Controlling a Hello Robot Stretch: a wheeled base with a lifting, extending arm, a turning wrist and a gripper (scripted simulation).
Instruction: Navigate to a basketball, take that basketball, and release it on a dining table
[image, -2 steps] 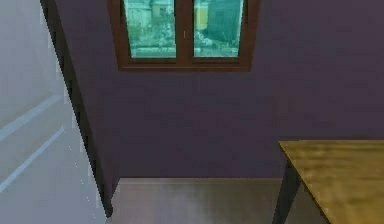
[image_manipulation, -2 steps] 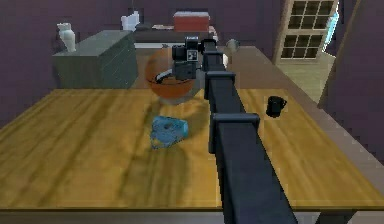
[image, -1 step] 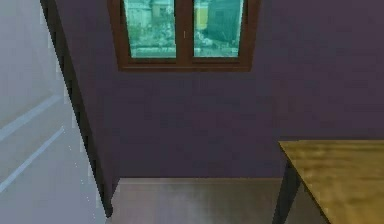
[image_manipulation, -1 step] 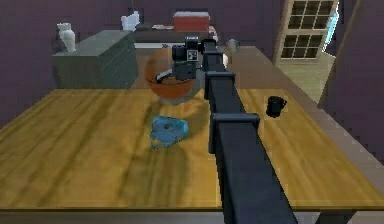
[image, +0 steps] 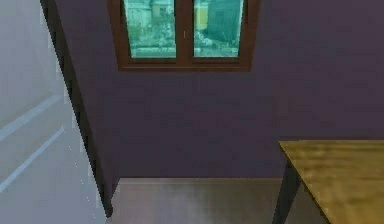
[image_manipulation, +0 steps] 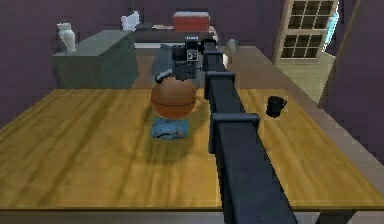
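An orange-brown basketball (image_manipulation: 172, 95) sits at the far end of my arm, just under the gripper (image_manipulation: 172, 62), over a wooden dining table (image_manipulation: 80, 150). Right below the ball a small blue thing (image_manipulation: 172, 130) lies on the tabletop, and the ball's underside meets it in the picture. I cannot tell whether the gripper holds the ball or whether it rests on the blue thing. The dark arm bar (image_manipulation: 235, 140) runs across the table from the bottom edge. A corner of the wooden table (image: 340, 175) shows at the forward view's lower right.
A dark mug (image_manipulation: 275, 105) stands on the table right of the arm. Beyond the table are a grey cabinet (image_manipulation: 95, 58) with a white vase (image_manipulation: 66, 38), a red box (image_manipulation: 192, 20) and a window (image_manipulation: 305, 28). Ahead are a purple wall, a window (image: 184, 30) and a white door (image: 30, 110).
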